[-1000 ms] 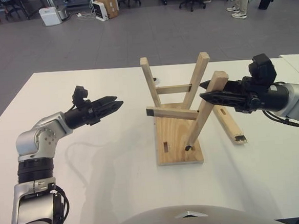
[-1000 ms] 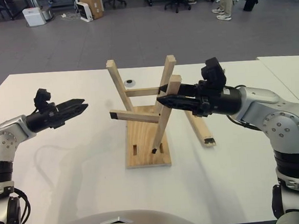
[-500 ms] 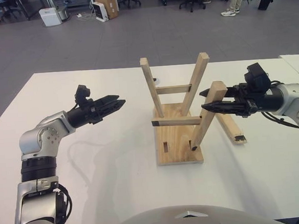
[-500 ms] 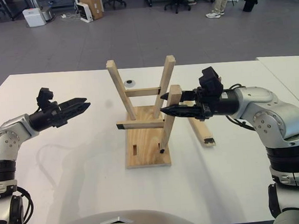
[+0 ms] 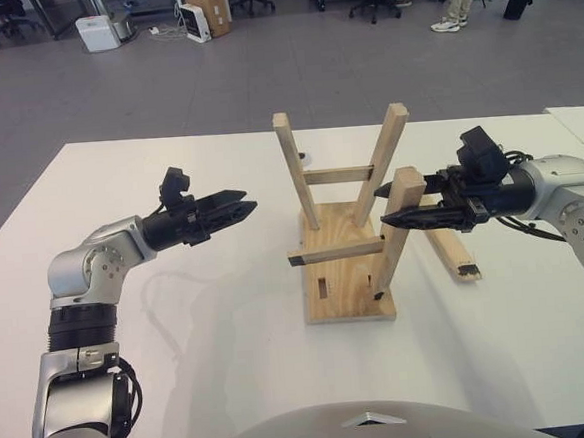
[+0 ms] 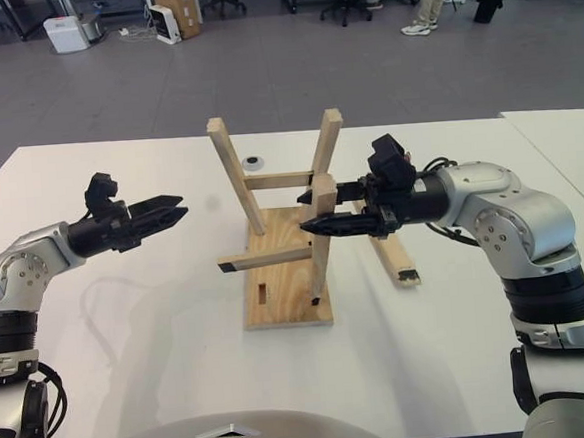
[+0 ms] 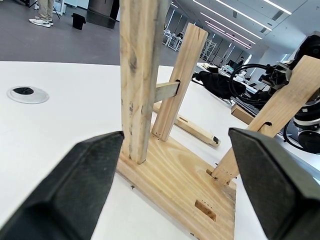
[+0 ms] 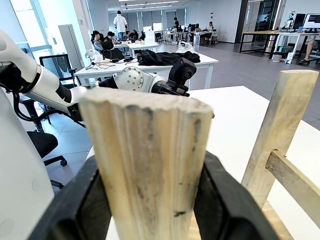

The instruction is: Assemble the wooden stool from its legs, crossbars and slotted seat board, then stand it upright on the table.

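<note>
4 legs [image 5: 294, 174], 2 crossbars [image 5: 339, 175], 1 board [image 5: 353, 300]

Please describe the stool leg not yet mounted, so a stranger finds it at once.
On the white table, find the seat board lying flat. Just right of it lies a wooden leg, the only one flat on the table; the other legs stand on the board.

Both head cameras look forward and down on the table [image 5: 230, 334], sharing the stool [image 5: 349, 293] at 12 o'clock. The left wrist camera faces it closely; the right sits hard against a leg [image 8: 150, 165].
</note>
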Controlling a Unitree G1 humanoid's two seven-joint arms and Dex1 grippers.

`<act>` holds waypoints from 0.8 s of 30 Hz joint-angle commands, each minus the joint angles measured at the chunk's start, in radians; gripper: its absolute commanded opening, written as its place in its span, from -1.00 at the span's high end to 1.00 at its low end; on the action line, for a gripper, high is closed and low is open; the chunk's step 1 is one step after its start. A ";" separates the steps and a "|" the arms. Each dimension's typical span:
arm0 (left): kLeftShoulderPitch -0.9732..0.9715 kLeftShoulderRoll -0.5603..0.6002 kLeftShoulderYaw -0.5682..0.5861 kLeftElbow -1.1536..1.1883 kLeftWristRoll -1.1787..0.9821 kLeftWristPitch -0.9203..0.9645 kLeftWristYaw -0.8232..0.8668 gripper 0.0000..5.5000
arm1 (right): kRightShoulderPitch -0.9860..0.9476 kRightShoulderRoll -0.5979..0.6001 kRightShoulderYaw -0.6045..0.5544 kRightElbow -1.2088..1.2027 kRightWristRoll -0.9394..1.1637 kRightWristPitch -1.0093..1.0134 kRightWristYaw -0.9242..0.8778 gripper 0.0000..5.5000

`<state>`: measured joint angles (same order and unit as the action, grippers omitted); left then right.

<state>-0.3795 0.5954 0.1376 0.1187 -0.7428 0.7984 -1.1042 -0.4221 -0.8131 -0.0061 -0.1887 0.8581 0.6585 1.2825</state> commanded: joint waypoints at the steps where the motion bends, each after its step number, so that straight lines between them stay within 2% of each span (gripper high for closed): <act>1: -0.014 0.002 -0.006 -0.002 0.002 0.001 -0.008 -0.40 | -0.025 0.006 0.008 0.052 -0.054 -0.014 0.009 0.26; 16: 0.002 -0.011 -0.012 -0.030 -0.009 0.010 -0.014 -0.40 | -0.058 0.040 0.059 0.185 -0.166 -0.126 0.085 0.26; 24: 0.015 -0.009 -0.015 -0.027 -0.006 0.005 -0.026 -0.40 | 0.224 -0.005 0.069 0.003 -0.166 -0.138 0.065 0.26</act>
<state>-0.3674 0.5845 0.1223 0.1005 -0.7450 0.8011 -1.1274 -0.3160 -0.7980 -0.0032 -0.1835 0.7492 0.4595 1.3465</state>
